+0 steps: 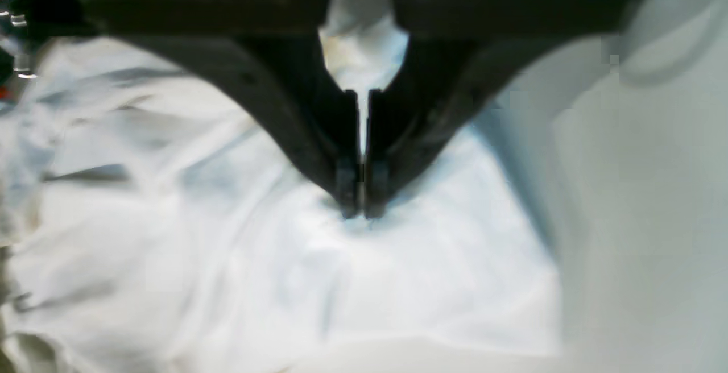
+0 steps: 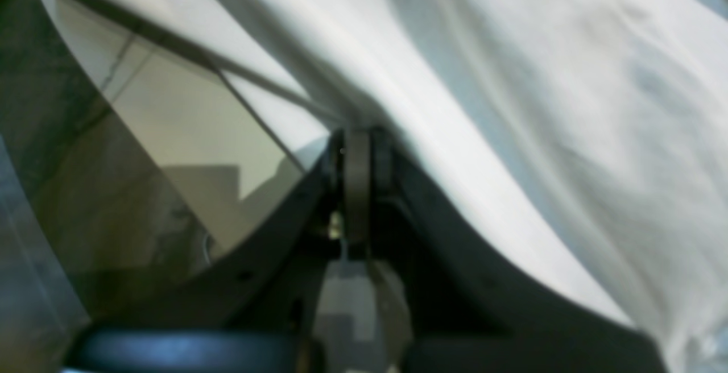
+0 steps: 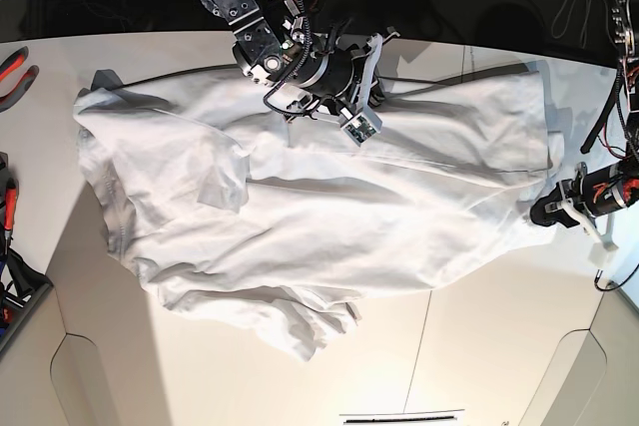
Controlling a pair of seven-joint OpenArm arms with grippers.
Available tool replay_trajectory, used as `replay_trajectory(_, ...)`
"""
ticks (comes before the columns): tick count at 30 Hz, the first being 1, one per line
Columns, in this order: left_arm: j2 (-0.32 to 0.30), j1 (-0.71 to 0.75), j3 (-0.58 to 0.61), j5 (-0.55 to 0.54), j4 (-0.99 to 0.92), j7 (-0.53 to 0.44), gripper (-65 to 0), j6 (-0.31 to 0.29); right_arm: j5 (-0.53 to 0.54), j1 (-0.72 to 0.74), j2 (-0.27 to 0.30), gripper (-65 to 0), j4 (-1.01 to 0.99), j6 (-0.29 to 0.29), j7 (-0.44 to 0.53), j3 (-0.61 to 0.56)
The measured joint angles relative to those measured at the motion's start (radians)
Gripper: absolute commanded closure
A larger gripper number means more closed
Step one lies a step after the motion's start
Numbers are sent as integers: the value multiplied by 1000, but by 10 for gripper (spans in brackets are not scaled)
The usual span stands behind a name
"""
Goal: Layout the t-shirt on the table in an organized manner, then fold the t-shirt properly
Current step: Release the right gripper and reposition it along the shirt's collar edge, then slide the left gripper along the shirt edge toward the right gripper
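The white t-shirt (image 3: pixel 329 216) lies spread and wrinkled across the white table (image 3: pixel 469 346), with one bunched corner toward the front. My right gripper (image 3: pixel 300 107) is at the shirt's far edge, shut on a fold of cloth that drapes over it in the right wrist view (image 2: pixel 357 145). My left gripper (image 3: pixel 544 212) is at the shirt's right edge. In the left wrist view the left gripper (image 1: pixel 359 211) has its black fingers closed on a pinch of the white cloth (image 1: pixel 256 270).
A red-handled tool (image 3: pixel 15 67) lies at the table's left edge. Dark equipment (image 3: pixel 12 286) sits at the left. Cables (image 3: pixel 619 57) hang at the right. Beige cut-out corners (image 3: pixel 100 386) sit at the front.
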Motion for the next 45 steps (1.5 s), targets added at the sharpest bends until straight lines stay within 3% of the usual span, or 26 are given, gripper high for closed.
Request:
replay_trajectory(1,-6,0,0,18,0,-21,-283,0,0,0,0,0,0,0,0,0)
replay_trajectory(3,-21,-1,0,32,0,-40,-319,0,0,0,0,0,0,0,-1,0)
replay_trajectory(11,-27,10,0,38,0,-40,-319,6,0,0,0,0,0,0,-1,0)
replay_trajectory(18,16,37,0,18,0,-21,-314,7,0,0,0,0,0,0,-2,0)
replay_trajectory(19,20,36,0,13,0,-16,-292,7,0,0,0,0,0,0,-2,0)
replay_trajectory(23,19,36,0,-47,0,-17,-73,7,0,0,0,0,0,0,-2,0)
replay_trajectory(25,18,35,0,-63,0,-17,-5,2,0,0,0,0,0,0,-2,0)
replay_trajectory(28,18,29,0,-67,0,-18,0,0,0,0,0,0,0,0,-2,0)
replay_trajectory(33,20,28,-21,-64,0,-108,0,0,0,0,0,0,0,0,-3,0)
replay_trajectory(40,26,-11,-234,51,0,-215,0,0,0,0,0,0,0,0,-14,0)
replay_trajectory(45,26,-64,-272,64,0,-222,0,15,0,0,0,0,0,0,-14,0)
